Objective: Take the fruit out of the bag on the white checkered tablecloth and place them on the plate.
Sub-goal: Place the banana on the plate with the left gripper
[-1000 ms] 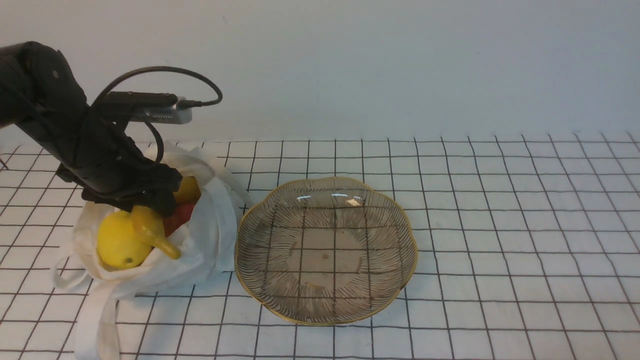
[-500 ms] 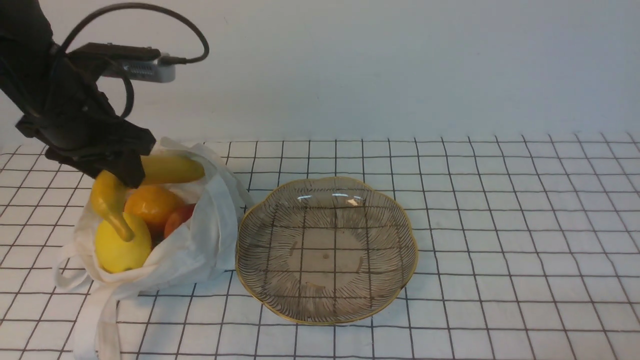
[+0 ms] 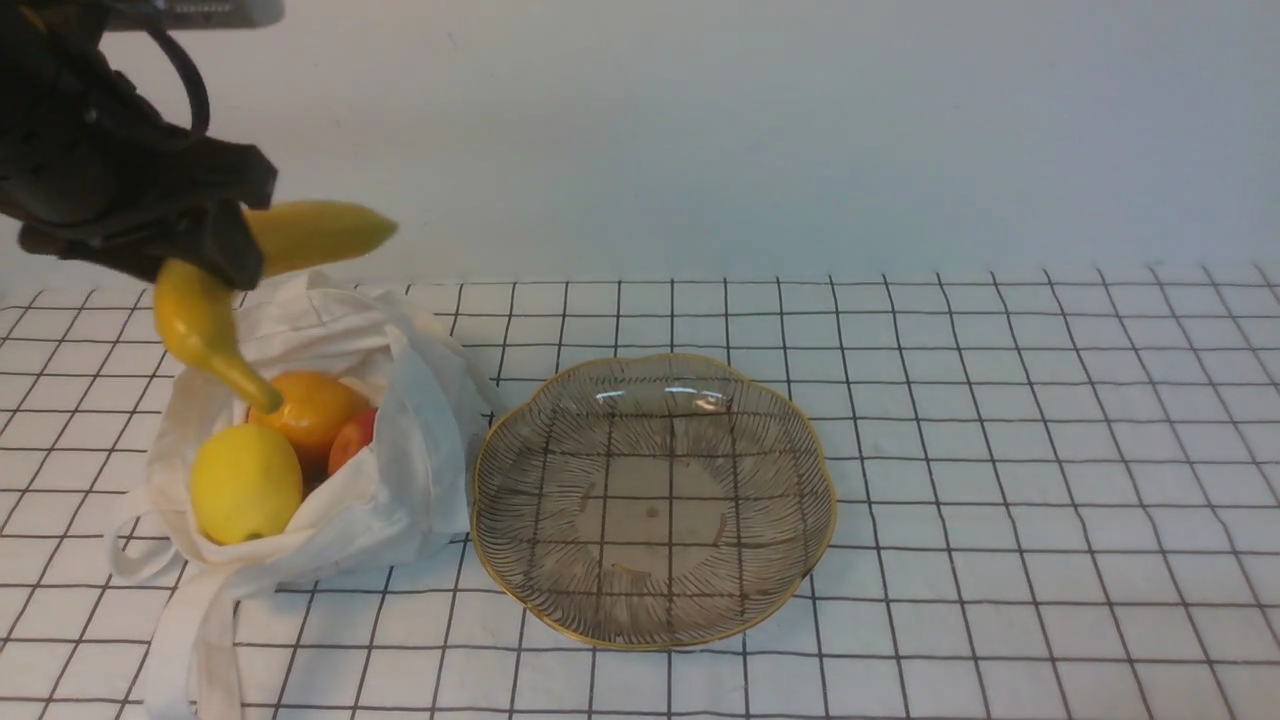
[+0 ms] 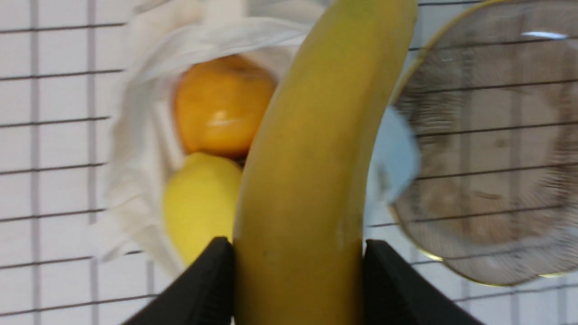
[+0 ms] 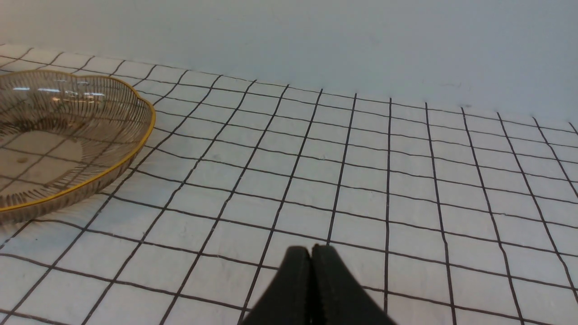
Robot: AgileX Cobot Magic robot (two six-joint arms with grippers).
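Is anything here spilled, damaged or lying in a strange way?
Nothing is spilled or damaged. The bag lies slumped open, one strap trailing loose on the cloth. The lemon and orange sit inside it, and the left tool holds the banana above it.

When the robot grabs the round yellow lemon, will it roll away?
Probably not at first: the round yellow lemon sits nestled in the soft off-white cloth bag, beside the orange fruit. Its smooth rounded skin might slip when squeezed. On the flat checkered tablecloth it would likely roll.
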